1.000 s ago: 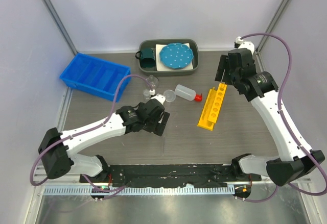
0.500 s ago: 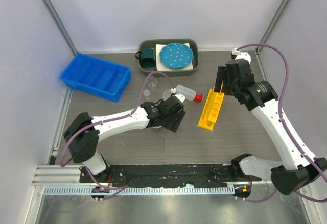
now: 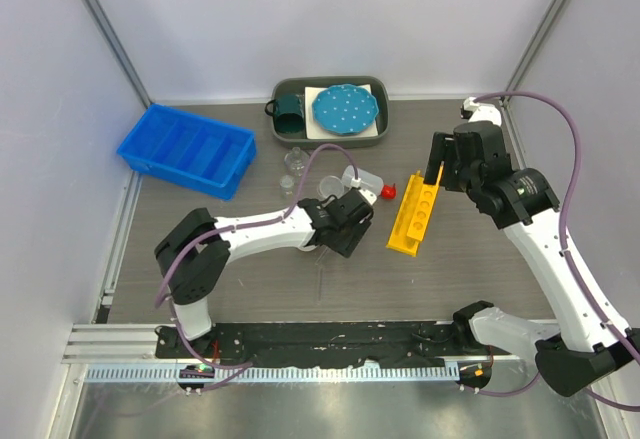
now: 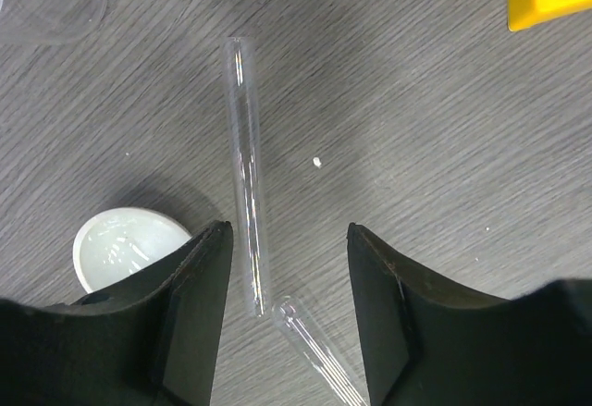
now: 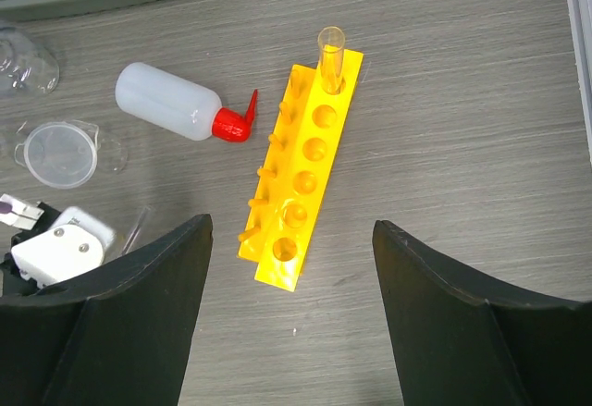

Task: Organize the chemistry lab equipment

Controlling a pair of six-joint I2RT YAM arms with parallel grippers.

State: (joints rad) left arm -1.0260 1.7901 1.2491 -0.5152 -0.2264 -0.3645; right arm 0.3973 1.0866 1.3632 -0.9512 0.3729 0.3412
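Step in hand: collecting a loose test tube (image 4: pixel 244 166) for the yellow rack (image 5: pixel 301 170). The left gripper (image 4: pixel 287 232) hangs open and empty; the tube lies flat below, between its fingers but off-centre. Next: descend, centre, close gently.

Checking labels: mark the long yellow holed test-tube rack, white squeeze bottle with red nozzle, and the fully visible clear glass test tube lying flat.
Yellow holed test-tube rack (image 5: pixel 301 179): right wrist view, middle hole.
White squeeze bottle (image 5: pixel 166 103): right wrist view, mid-body.
Clear glass test tube (image 4: pixel 246 175): left wrist view, mid-length.

Three test tubes (image 4: pixel 245 175), one rack (image 5: pixel 301 179), one bottle (image 5: pixel 166 103)
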